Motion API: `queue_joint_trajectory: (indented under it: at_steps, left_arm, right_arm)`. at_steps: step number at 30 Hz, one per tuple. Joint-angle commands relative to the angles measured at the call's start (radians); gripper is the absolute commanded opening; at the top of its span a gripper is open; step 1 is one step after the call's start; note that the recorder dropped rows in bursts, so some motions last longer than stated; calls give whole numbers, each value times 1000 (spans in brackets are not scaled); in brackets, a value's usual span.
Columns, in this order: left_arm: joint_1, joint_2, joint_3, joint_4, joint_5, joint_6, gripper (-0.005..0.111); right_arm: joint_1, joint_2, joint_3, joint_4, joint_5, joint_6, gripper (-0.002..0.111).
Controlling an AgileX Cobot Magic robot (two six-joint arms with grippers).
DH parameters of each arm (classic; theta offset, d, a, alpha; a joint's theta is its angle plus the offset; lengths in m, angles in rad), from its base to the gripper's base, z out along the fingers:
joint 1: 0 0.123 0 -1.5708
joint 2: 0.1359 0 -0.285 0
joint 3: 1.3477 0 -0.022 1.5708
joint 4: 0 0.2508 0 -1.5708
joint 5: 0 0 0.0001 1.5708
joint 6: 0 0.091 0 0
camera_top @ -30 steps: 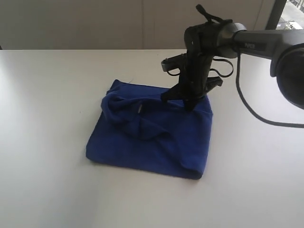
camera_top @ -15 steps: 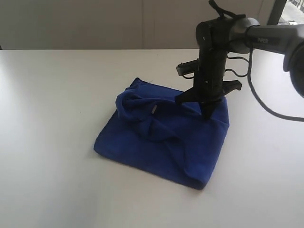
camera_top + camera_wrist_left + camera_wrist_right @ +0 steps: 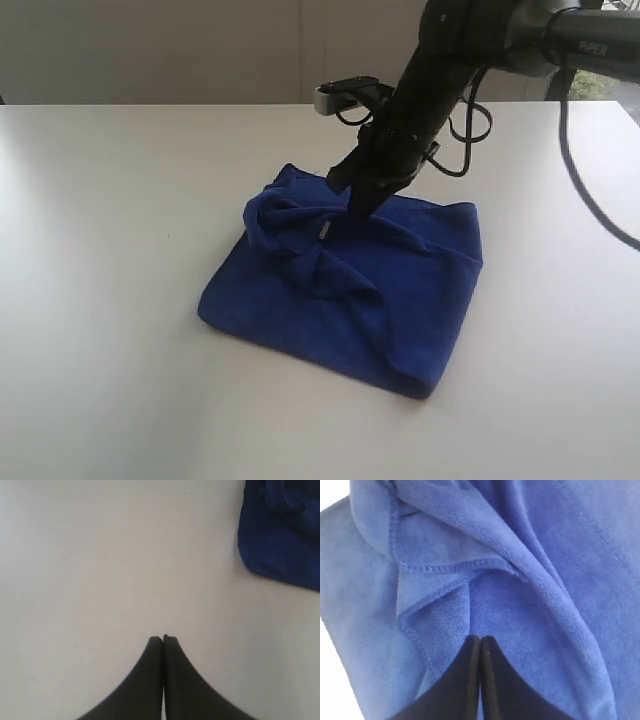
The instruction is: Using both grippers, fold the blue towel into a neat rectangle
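Note:
The blue towel (image 3: pixel 400 300) lies on the white table (image 3: pixel 110 210) as a rough rectangle, with a rumpled, bunched fold at its far left part and a small white tag (image 3: pixel 327 230) showing there. My right gripper (image 3: pixel 358 210) is shut, nothing between its fingers, and its tips point down at the towel just beside the bunched fold. In the right wrist view the shut right gripper (image 3: pixel 480 637) hovers over the towel (image 3: pixel 545 555) below a hemmed edge. The left gripper (image 3: pixel 163 639) is shut over bare table, with a corner of the towel (image 3: pixel 285 535) off to one side.
The right arm (image 3: pixel 450 50) and its black cables (image 3: pixel 480 120) reach in from the far right above the towel's rear edge. Bare white table surrounds the towel, and a pale wall (image 3: pixel 200 50) stands behind it.
The towel first slid a little to the right under the right gripper. The right gripper then swung left from the towel's rear right corner to the bunched fold, staying shut.

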Motion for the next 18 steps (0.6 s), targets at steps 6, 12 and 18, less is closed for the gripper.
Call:
queue_joint_trajectory:
  at_steps: [6,12,18]
  left_arm:
    - [3,-7,3,-11,10,-9,0]
    - [3,-7,3,-11,10,-9,0]
    - [3,-7,3,-11,10,-9,0]
  right_arm:
    - [70,84,5,-69,-149,-79,0]
    - [78,165,5,-77,-196,16,0]
    - [94,198,5,-66,-263,399,0]
